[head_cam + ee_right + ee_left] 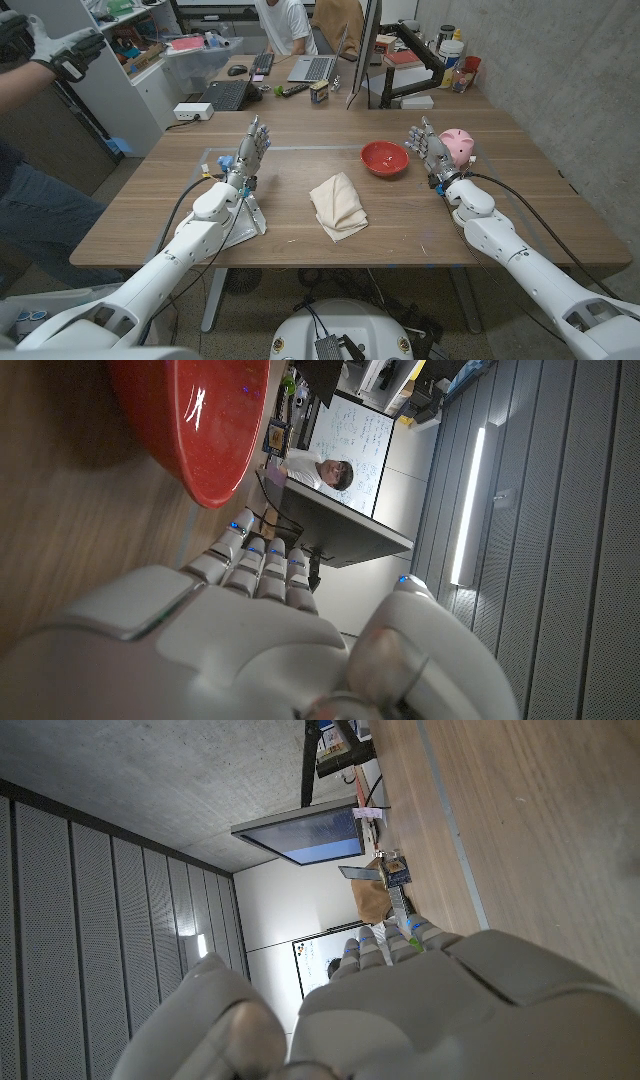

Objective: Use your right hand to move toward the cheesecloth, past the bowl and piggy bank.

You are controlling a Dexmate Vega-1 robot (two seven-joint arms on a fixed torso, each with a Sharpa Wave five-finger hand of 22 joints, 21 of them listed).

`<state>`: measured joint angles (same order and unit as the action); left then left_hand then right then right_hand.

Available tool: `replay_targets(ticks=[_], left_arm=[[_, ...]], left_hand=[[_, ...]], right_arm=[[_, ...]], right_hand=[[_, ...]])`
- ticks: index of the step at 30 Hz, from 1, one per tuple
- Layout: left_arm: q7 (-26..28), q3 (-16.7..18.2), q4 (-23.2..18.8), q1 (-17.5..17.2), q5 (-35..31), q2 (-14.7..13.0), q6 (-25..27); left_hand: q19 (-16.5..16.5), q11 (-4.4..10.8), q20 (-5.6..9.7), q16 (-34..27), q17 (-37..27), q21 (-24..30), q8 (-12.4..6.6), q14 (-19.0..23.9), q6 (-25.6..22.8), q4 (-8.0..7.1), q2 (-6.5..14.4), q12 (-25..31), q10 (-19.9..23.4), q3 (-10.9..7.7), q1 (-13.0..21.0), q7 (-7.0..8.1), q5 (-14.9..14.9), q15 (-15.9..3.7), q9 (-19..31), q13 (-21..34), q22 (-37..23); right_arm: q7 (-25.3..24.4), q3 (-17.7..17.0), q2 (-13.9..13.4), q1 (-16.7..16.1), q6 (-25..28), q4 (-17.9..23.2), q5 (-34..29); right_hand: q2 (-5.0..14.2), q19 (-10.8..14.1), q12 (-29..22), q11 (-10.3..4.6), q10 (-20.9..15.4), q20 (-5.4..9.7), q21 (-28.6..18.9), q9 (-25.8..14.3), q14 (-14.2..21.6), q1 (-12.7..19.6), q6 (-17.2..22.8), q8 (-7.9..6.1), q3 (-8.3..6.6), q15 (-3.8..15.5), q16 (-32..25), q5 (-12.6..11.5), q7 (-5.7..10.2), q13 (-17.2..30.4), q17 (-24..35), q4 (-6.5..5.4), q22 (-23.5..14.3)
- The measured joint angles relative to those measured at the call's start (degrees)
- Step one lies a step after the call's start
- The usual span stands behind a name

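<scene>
I'm working in an office-like lab: laptops [312, 67] and a keyboard [222, 95] crowd the far counter [300, 105], a whiteboard [350, 435] behind.

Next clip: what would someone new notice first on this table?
Probably the red bowl near the table's middle, with the pink piggy bank off to its right, just behind the right robot hand, which points its fingers forward and holds nothing. The cream cheesecloth lies folded in front of the bowl, between both arms.

My arms are smooth white shells with black cables along them; my left hand [252, 150] and right hand [430, 150] are grey, segmented, with small blue lights.
</scene>
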<state>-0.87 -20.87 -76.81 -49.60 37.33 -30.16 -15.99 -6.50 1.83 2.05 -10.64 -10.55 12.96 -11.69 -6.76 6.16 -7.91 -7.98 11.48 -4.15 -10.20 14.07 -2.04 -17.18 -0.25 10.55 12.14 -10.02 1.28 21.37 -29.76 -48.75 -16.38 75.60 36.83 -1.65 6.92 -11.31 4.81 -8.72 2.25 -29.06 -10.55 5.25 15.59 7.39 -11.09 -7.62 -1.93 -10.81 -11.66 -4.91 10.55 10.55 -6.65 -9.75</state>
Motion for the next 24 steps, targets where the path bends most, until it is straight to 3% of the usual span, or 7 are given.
replay_targets(ticks=[24], left_arm=[[2.56, -0.19, -4.31, -1.88, -1.03, -1.53, 2.64]], left_hand=[[0.01, -0.21, 0.00, -0.01, 0.01, -0.14, 0.00, 0.00, -0.23, 0.18, 0.76, 0.00, 0.22, -0.17, 0.75, 0.23, -0.85, 0.00, -0.01, -0.70, 0.01]], right_arm=[[-1.14, 0.34, -1.50, -0.74, -0.36, 1.66, -2.62]], right_hand=[[0.29, 0.19, 0.00, 0.00, 0.01, -0.20, 0.24, 0.01, -0.01, 0.31, 0.19, 0.00, -0.19, 0.01, 0.01, 0.00, 0.20, -0.16, -0.01, 0.19, 0.01]])
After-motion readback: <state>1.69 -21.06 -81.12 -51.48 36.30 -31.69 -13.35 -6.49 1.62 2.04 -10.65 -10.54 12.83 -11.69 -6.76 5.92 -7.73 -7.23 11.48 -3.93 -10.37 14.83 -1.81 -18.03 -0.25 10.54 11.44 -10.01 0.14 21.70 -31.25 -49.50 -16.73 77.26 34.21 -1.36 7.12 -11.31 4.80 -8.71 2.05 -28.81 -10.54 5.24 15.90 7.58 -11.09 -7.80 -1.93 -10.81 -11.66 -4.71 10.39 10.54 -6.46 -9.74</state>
